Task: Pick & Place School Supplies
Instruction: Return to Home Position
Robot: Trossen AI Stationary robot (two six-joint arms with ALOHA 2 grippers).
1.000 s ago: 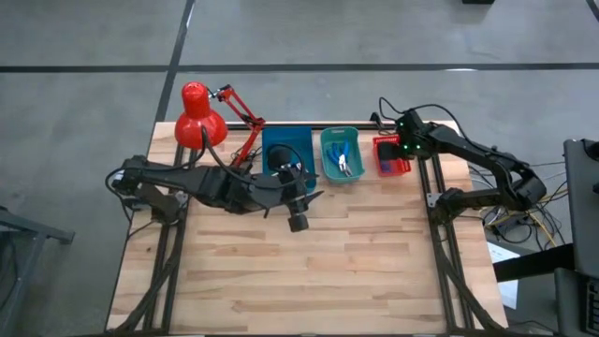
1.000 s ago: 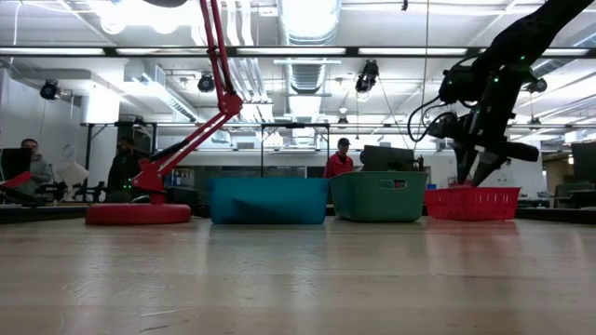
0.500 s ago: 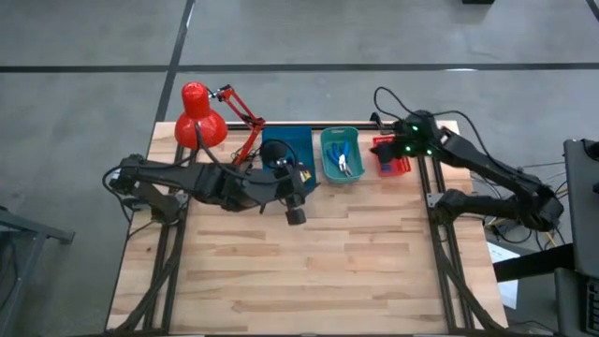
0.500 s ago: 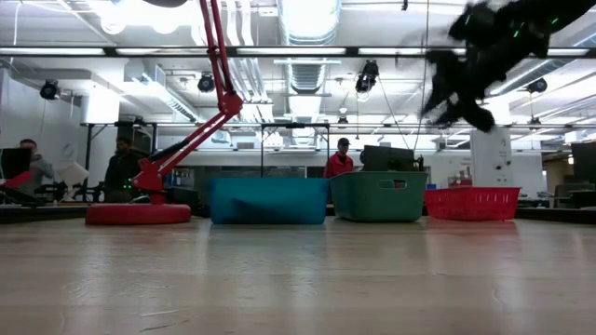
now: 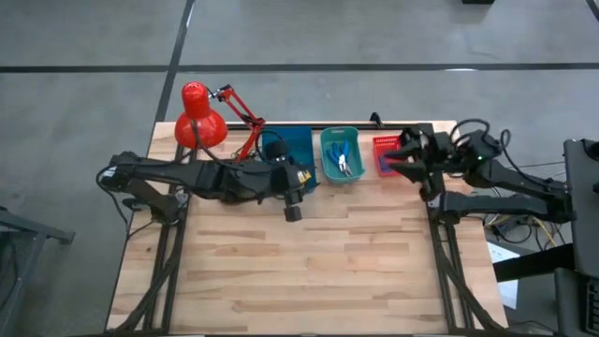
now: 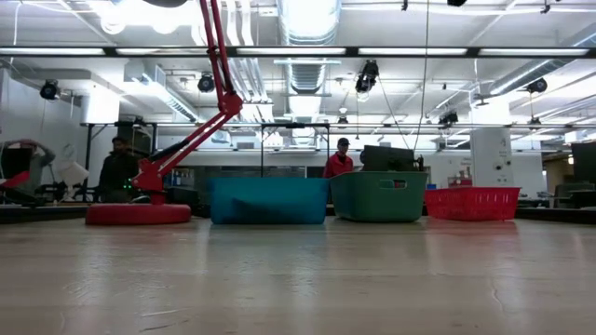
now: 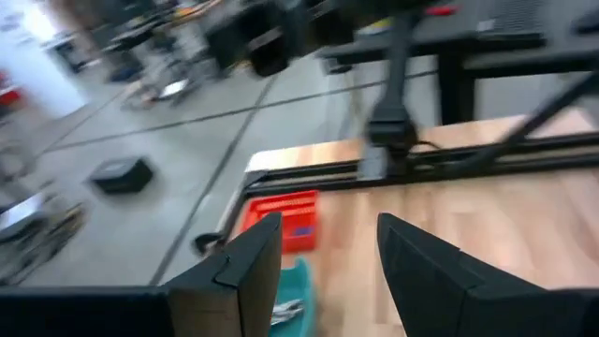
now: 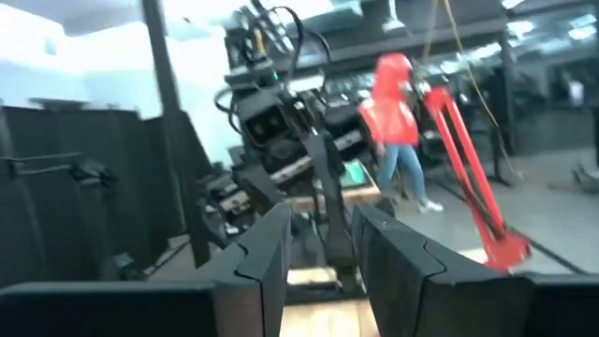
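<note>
**High view.** Three bins stand in a row along the upper edge of the table (image 5: 328, 271): the blue bin (image 5: 299, 142), the teal bin (image 5: 325, 140) and the red bin (image 5: 382, 147). The red lamp (image 5: 194, 120) stands at the upper left. The blue-handled tools (image 5: 344, 162) lie in the teal bin. The left gripper (image 5: 301, 180) covers part of the blue bin, so we cannot tell what that bin holds. The right gripper (image 5: 402, 159) hangs at the right edge of the red bin.

**Low view.** We see only the outer walls of the bins here; their contents are hidden. Neither arm shows. A person in red (image 6: 341, 158) stands in the room behind.

**Left wrist view.** A small blue eraser block (image 7: 301, 230) lies in the red bin. The left fingers (image 7: 248, 271) are spread and hold nothing.

**Right wrist view.** The right fingers (image 8: 384, 253) are parted and empty. The left arm and the lamp show beyond them.

**Change.** Half a second ago the right arm filled the upper right of the low view; it has now left that picture. In the high view its gripper has risen and turned but stays by the red bin, and the left gripper has hardly moved.
</note>
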